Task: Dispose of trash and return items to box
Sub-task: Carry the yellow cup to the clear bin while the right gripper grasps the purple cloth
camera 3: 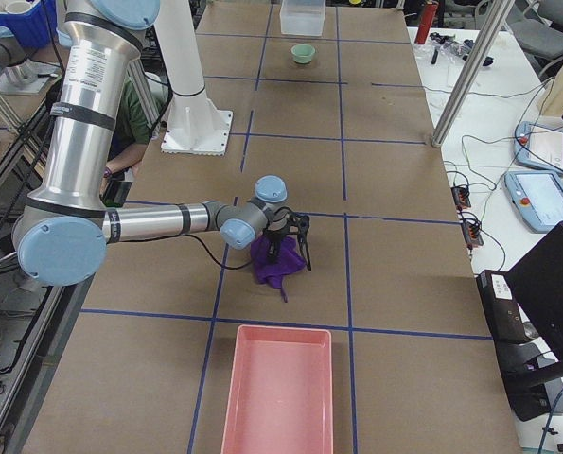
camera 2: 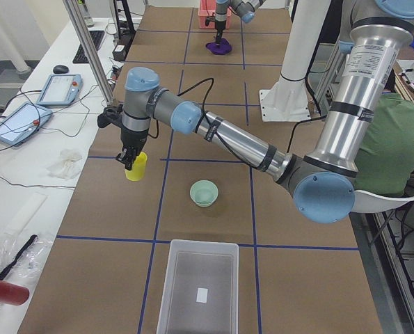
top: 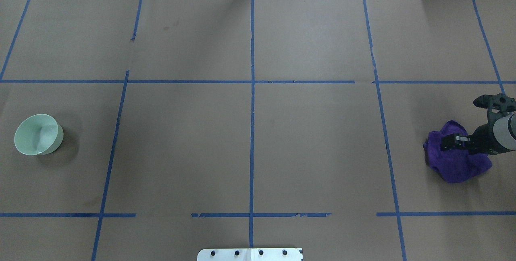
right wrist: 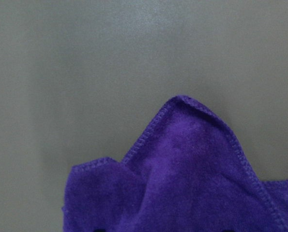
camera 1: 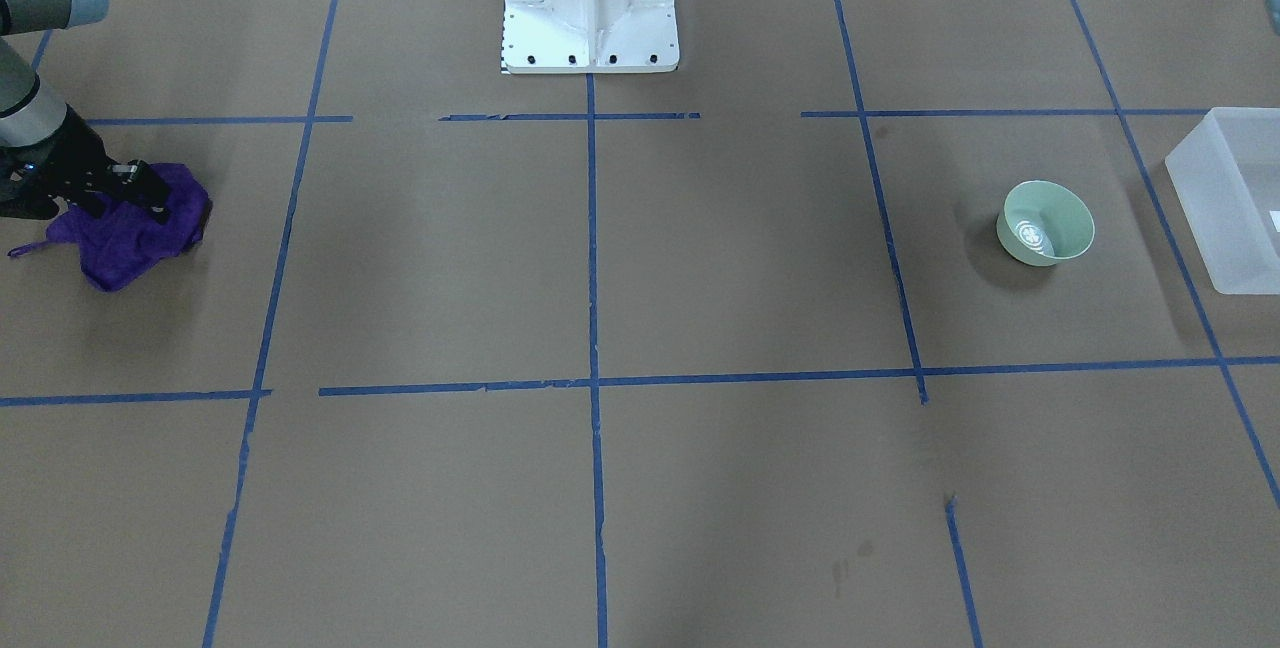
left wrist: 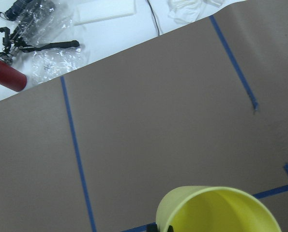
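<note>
Overhead exterior view puts the right gripper (top: 446, 145) near the desk's right end, about midway between the two long edges. Its fingers are pushed down into a crumpled purple cloth (top: 459, 164). The jaws are still wide open, and do not yet have hold of the cloth. The right wrist view shows a stitched corner of that cloth over plain paper. A pink tray (camera 3: 276, 397) lies against the right end edge, apart from the cloth. The mint-green bowl (top: 38, 134) stands upright, mouth up, near the desk's left end, also about midway between the long edges, and the front-facing view shows white rings on its inside bottom. The frosted box (camera 2: 166, 285) sits at the left end edge, near the bowl but not touching it. The yellow cup (camera 2: 136, 169) shows only in the exterior left and left wrist views. It appears near the left end, on the side of the bowl away from the operators. The left gripper (camera 2: 131, 161) is right above the cup, with its fingers reaching down to the rim. In the left wrist view the cup's open mouth fills the bottom edge. The jaws are closed on the rim, and the cup is held up off the paper.
</note>
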Controlling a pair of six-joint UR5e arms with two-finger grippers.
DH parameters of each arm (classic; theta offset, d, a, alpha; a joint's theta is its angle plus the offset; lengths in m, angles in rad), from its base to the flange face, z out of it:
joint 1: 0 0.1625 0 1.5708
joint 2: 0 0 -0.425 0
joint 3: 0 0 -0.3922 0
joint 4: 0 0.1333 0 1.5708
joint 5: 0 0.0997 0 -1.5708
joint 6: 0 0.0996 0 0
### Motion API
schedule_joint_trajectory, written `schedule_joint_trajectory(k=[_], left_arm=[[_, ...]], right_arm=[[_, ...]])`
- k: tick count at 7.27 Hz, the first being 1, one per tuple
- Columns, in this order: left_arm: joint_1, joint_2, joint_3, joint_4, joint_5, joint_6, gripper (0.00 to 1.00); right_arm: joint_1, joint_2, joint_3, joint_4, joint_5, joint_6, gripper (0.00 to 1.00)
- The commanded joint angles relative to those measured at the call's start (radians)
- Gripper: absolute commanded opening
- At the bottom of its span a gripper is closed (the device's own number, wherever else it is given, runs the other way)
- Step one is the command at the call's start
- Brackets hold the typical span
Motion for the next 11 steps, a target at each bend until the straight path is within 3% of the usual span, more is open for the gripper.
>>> schedule_joint_trajectory(k=[1,3,5,6,8,11], left_arm=[[-0.050,0.000,0.058,-0.005,-0.001,0.108,0.00],[-0.075,0.025,0.088,-0.013,-0.001,0.183,0.00],[-0.085,0.068,0.118,-0.086,-0.001,0.192,0.00],[-0.087,0.071,0.148,-0.088,-0.008,0.185,0.00],[-0.084,0.141,0.152,-0.117,-0.016,0.106,0.00],[-0.084,0.297,0.151,-0.301,-0.050,-0.034,0.00]], right_arm=[[-0.002,-0.012,0.024,-0.002,-0.008,0.002,0.00],[-0.004,-0.009,0.061,-0.012,0.006,-0.006,0.00],[0.030,-0.008,0.186,-0.133,0.058,-0.006,0.00],[0.088,-0.003,0.245,-0.205,0.087,-0.007,0.00],[0.224,-0.001,0.274,-0.210,0.183,-0.012,0.00],[0.431,0.022,0.290,-0.209,0.360,-0.085,0.00]])
